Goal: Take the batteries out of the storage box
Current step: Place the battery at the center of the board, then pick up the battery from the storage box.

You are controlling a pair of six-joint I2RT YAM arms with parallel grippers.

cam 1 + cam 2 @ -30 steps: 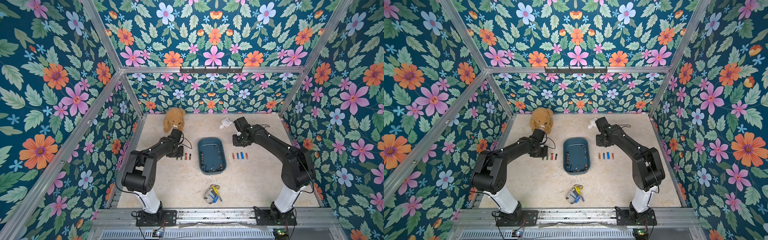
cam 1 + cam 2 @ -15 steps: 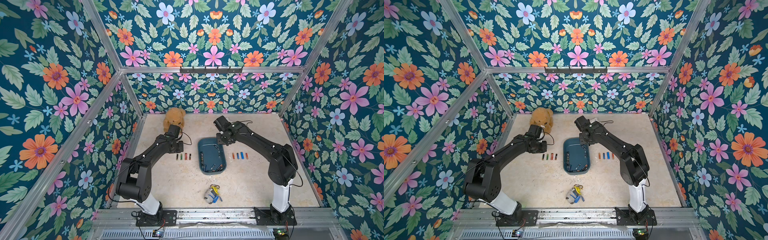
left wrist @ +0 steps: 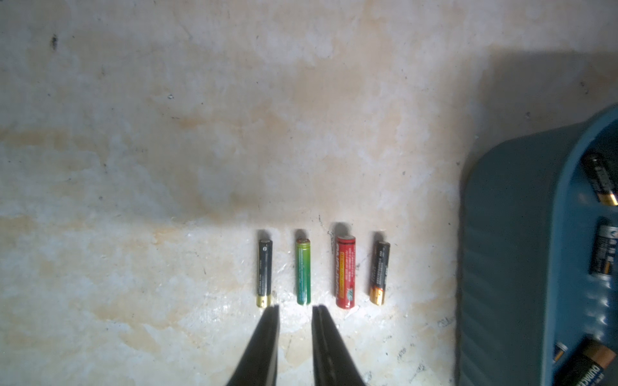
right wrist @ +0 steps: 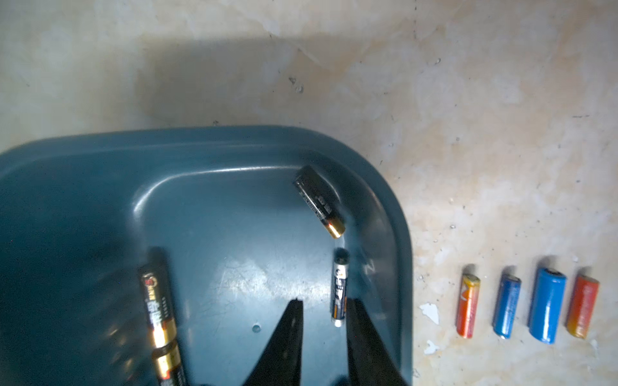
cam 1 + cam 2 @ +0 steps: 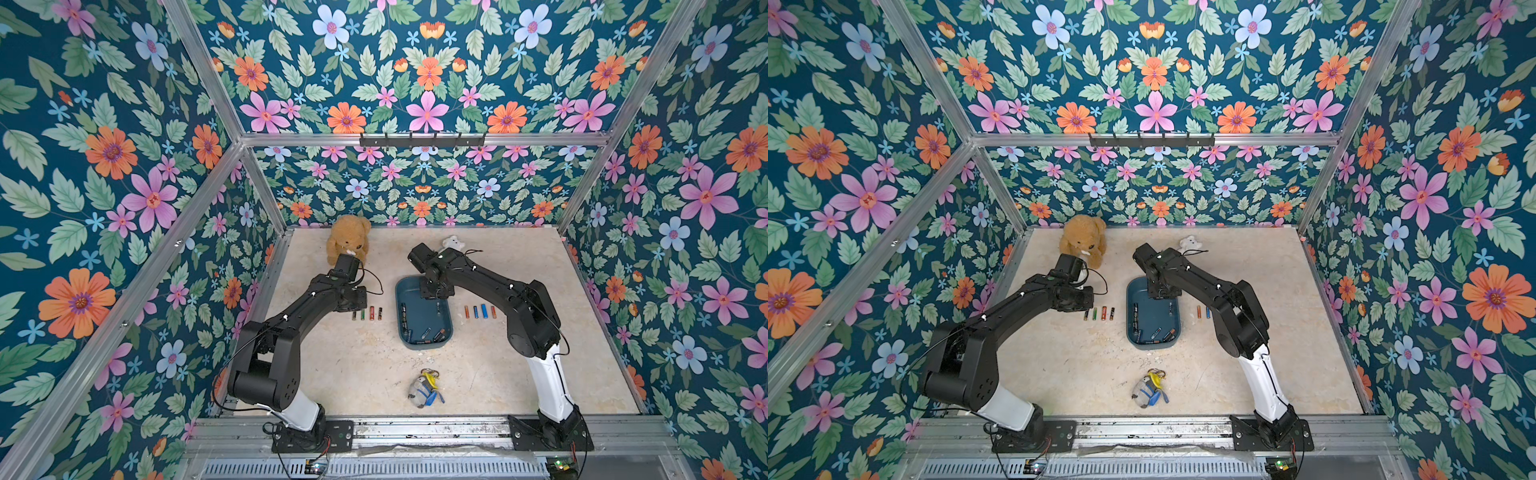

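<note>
The teal storage box (image 5: 419,299) (image 5: 1152,307) lies mid-table with several batteries (image 5: 428,334) in it. My right gripper (image 4: 326,300) hangs open over the box's (image 4: 234,137) far end. The tip of a slim black battery (image 4: 339,289) lies between its fingers, close to one of them and not gripped. Other cells (image 4: 319,200) (image 4: 157,297) lie nearby. My left gripper (image 3: 296,306) is narrowly open and empty, just short of a row of several batteries (image 3: 303,271) (image 5: 367,313) on the table left of the box (image 3: 508,250). Another row (image 4: 547,305) (image 5: 480,311) lies right of it.
A brown teddy bear (image 5: 348,245) sits at the back left, just behind the left wrist. A small white plush (image 5: 453,242) lies behind the right arm. A small grey, blue and yellow toy (image 5: 424,388) lies near the front. Flowered walls close in three sides.
The right arm has swung left, from above the right-hand row to over the box's far end. The left gripper has stayed by the left-hand row.
</note>
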